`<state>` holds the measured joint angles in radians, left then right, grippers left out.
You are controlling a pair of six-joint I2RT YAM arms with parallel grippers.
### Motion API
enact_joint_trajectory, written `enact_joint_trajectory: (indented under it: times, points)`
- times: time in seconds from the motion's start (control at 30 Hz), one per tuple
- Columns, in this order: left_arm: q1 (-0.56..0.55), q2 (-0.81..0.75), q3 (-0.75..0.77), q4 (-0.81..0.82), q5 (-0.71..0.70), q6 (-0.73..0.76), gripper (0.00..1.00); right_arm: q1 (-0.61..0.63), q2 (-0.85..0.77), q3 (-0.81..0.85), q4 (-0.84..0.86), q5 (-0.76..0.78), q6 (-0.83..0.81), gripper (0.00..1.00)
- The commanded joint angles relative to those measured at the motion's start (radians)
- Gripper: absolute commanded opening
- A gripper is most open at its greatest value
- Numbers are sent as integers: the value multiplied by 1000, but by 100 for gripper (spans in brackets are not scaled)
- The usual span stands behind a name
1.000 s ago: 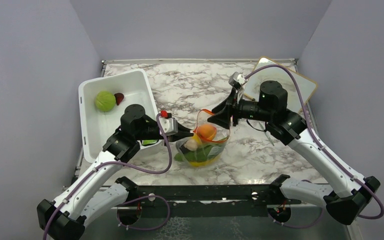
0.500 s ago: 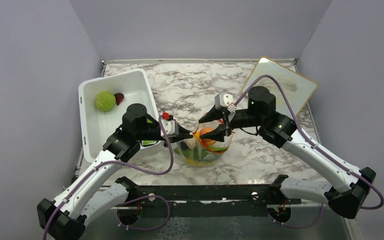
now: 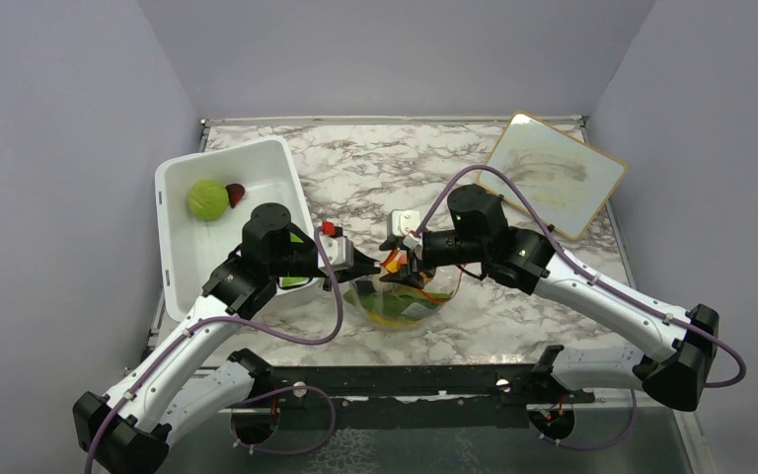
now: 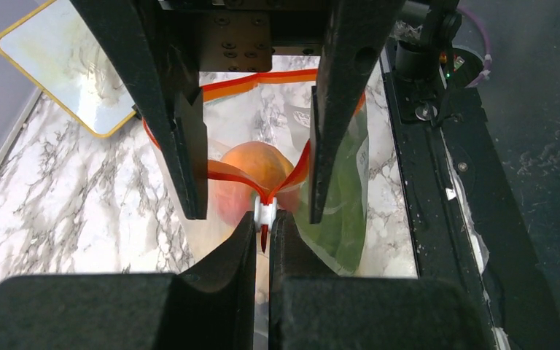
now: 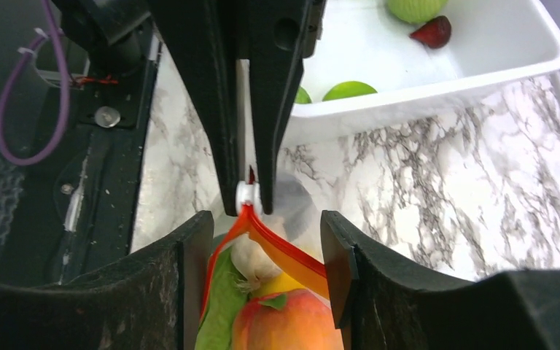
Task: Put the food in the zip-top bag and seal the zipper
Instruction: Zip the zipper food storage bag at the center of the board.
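The clear zip-top bag [image 3: 405,304] stands in the middle of the table with food inside: an orange peach [image 5: 292,321], a green piece [image 5: 215,306], a beige garlic [image 5: 259,255] and a yellow piece [image 5: 295,281]. My left gripper [image 4: 264,222] is shut on the white slider [image 4: 264,212] at the near end of the red-orange zipper [image 4: 226,173]. My right gripper [image 5: 266,222] is open and straddles the bag's mouth, one finger on each side of the zipper [image 5: 292,255], just in front of the left gripper [image 5: 248,204]. The two grippers meet over the bag in the top view [image 3: 387,265].
The white tub [image 3: 183,262] stands to the left with a green ball [image 3: 207,198], a dark red piece [image 3: 236,194] and a green piece [image 3: 296,281] in it. A yellow-framed board [image 3: 553,173] lies at the back right. The black base rail [image 3: 405,380] runs along the near edge.
My right arm has swung left and down from the far side of the bag's mouth to straddle it next to the left gripper. The left gripper has kept its hold.
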<state>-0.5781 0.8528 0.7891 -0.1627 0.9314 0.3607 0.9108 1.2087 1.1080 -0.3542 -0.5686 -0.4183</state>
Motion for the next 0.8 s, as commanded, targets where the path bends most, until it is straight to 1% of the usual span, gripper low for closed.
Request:
enact_joint_trajectory:
  times: [0.0, 0.03, 0.07, 0.1, 0.17, 0.2, 0.23, 0.33, 0.4, 0.43, 0.47, 0.6, 0.77]
  points:
    - [-5, -20, 36, -15, 53, 37, 0, 8, -5, 28, -44, 113, -42, 54]
    - [-5, -17, 37, -14, 53, 37, 0, 8, -2, 29, -47, 108, -42, 50]
    - [-5, -15, 40, -17, 52, 38, 0, 9, 1, 32, -53, 103, -40, 44]
    - [-5, -15, 44, -21, 49, 36, 0, 10, 3, 36, -61, 102, -37, 35]
    - [-5, -18, 50, -28, 30, 25, 6, 10, 0, 40, -69, 110, -36, 13]
    - [-5, -21, 53, -26, 13, 6, 11, 10, -9, 35, -60, 122, -35, 5]
    - [-5, -22, 58, -32, 2, -11, 14, 10, -18, 28, -53, 130, -34, 1]
    - [-5, -22, 84, -98, 34, 12, 29, 9, -54, 11, -33, 123, -29, 1]
    - [-5, -35, 74, -108, 43, 26, 40, 10, -89, -14, -7, 99, -20, 1]
    - [-5, -40, 65, -107, 38, 30, 43, 10, -101, -28, 9, 91, -12, 1]
    - [-5, -43, 57, -105, 30, 32, 45, 10, -108, -38, 19, 86, -6, 1]
    - [-5, -18, 47, -83, 31, 20, 48, 10, -114, -63, 60, 74, 11, 1]
    - [-5, 1, 21, -10, 34, -11, 48, 10, -115, -80, 96, 53, 46, 1]
